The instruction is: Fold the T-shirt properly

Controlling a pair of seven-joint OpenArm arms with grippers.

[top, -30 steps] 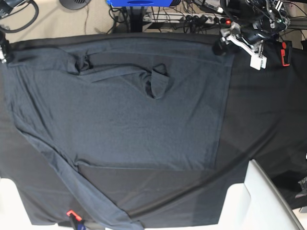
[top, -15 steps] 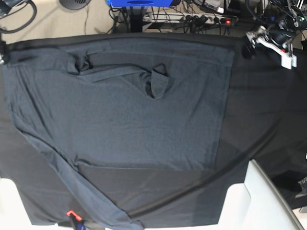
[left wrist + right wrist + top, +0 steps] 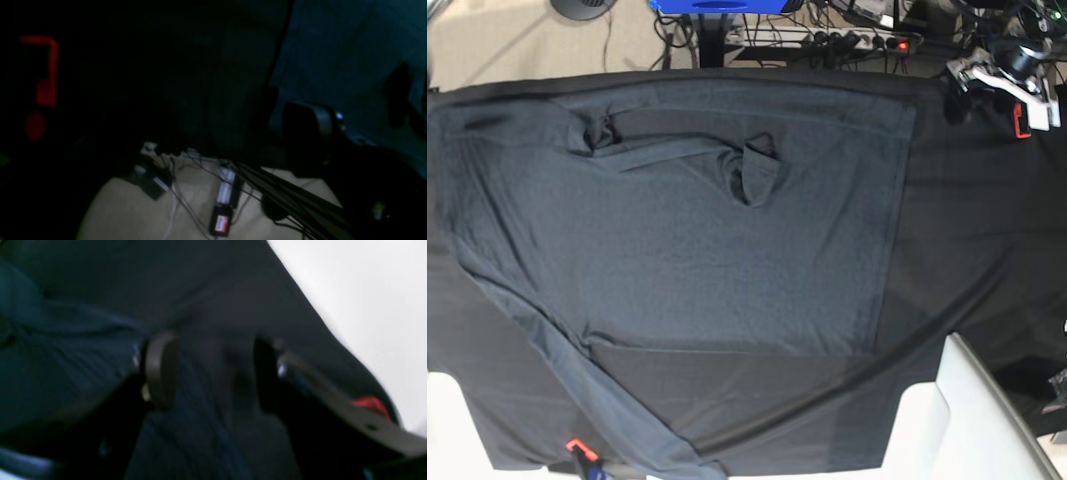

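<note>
The T-shirt (image 3: 687, 250) lies spread flat over most of the black cloth (image 3: 987, 230) covering the table, its hem edge running down the base view's right side and one long sleeve trailing toward the near-left corner, with a small bunched fold near the collar. The left end effector (image 3: 1002, 85) hovers at the far right corner of the table, well apart from the shirt's hem and over bare black cloth beside a red marker (image 3: 1021, 118); its dark fingers (image 3: 1037, 112) appear parted with nothing between them, though the dark wrist view is poor. The right end effector (image 3: 213, 373) is out of the base view; its own blurred camera shows its two dark fingers (image 3: 160, 370) standing apart well above dark fabric, probably the shirt's sleeve, gripping nothing.
</note>
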